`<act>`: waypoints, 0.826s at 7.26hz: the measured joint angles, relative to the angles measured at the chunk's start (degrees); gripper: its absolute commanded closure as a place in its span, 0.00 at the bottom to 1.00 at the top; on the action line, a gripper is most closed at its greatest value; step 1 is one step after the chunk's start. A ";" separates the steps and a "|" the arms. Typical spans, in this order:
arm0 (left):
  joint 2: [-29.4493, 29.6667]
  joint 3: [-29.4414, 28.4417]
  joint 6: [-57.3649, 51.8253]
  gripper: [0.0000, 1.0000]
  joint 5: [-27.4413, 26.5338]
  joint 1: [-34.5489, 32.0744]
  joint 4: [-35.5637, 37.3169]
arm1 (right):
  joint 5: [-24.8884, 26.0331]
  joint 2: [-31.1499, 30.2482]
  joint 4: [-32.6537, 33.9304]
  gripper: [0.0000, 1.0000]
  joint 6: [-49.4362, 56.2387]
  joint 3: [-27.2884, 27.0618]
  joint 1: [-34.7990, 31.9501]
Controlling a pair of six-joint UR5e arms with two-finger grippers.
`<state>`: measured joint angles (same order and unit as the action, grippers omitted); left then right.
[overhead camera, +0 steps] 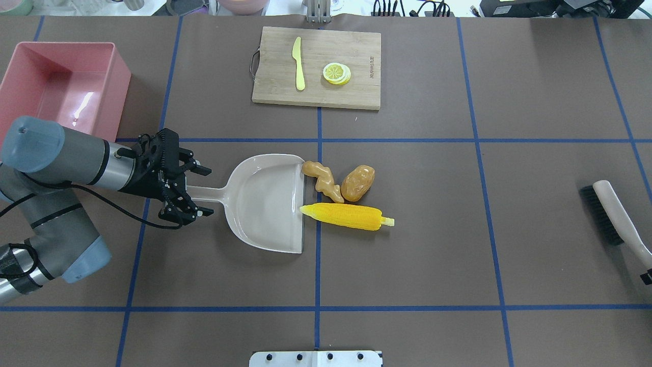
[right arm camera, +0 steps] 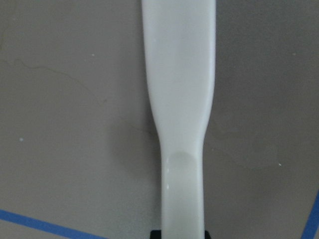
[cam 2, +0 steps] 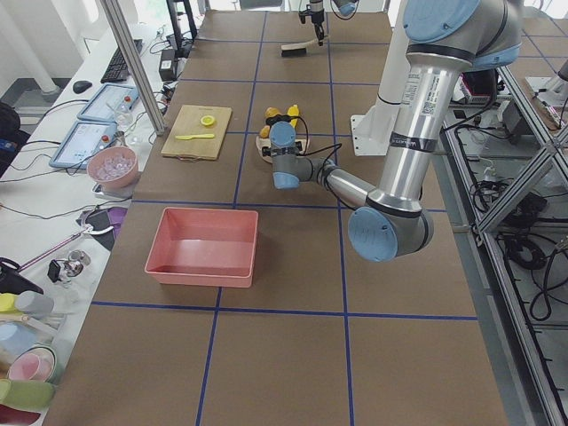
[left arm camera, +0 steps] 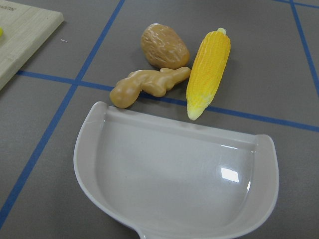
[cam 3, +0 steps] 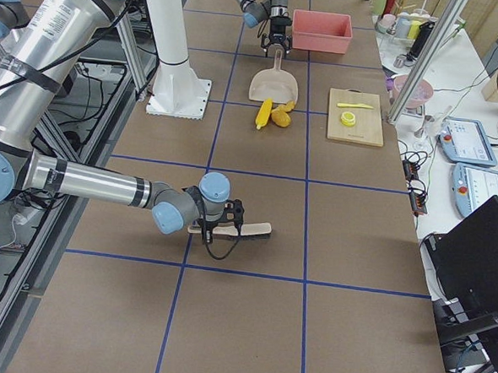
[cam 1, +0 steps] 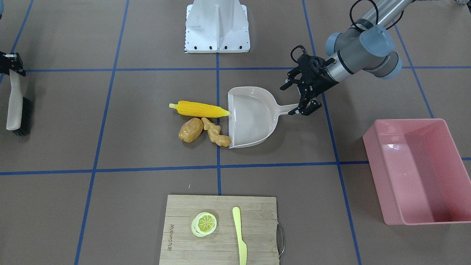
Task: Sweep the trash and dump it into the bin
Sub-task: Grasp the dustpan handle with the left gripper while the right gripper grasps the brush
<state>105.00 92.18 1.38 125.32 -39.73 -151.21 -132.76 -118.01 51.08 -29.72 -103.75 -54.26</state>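
Table [overhead camera: 458,229], brown with blue tape lines, is carrying all items.

Left arm [overhead camera: 61,158] is reaching in toward the table's middle. Right arm [cam 3: 88,185] is stretching low along the table's right end.

Bin [overhead camera: 119,92], the pink tub, is standing at the far left corner, well apart from the trash.

Board [overhead camera: 356,76] is lying at the far edge, centre.

Dustpan [overhead camera: 265,204] is lying flat near the middle, with its open lip facing the trash and its handle pointing toward the left arm.

Brush [overhead camera: 616,214] is lying low at the right end, well apart from the trash.

Left gripper [overhead camera: 209,192] is hovering above the dustpan handle. Its jaws are spread and are not clamping it.

Right gripper [cam 1: 14,70] is clenching the end of the brush handle.

Corn [overhead camera: 349,216] is lying with its tip at the dustpan lip.

Potato [overhead camera: 358,182] is sitting just beside the ginger, on the side away from the dustpan.

Ginger [overhead camera: 322,179] is lying with one end at the lip, between potato and dustpan.

Knife [overhead camera: 299,63] and lemon [overhead camera: 336,73] are resting on the board, apart from each other.
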 measured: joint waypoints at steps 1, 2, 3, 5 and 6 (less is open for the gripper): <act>0.08 -1.10 -1.09 0.03 -0.04 0.04 -0.08 | -0.09 -0.16 0.10 1.00 0.14 -1.21 0.08; 0.27 -1.84 -1.60 0.03 -0.08 0.13 -0.14 | -0.23 -0.51 0.64 1.00 0.02 -3.18 0.51; 0.39 -2.21 -1.81 0.05 -0.12 0.25 -0.19 | -0.30 -0.88 2.63 1.00 -1.01 -6.36 1.55; 0.46 -2.57 -1.88 0.07 -0.18 0.51 -0.12 | 0.76 1.98 10.62 1.00 -8.61 -14.35 6.84; 0.53 -2.81 -1.85 0.07 -0.21 0.88 -0.03 | 1.79 4.91 12.72 1.00 -13.95 -16.08 10.10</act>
<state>105.52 89.37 -0.47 125.10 -38.85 -151.24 -130.97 -113.11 63.79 -43.68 -119.82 -44.15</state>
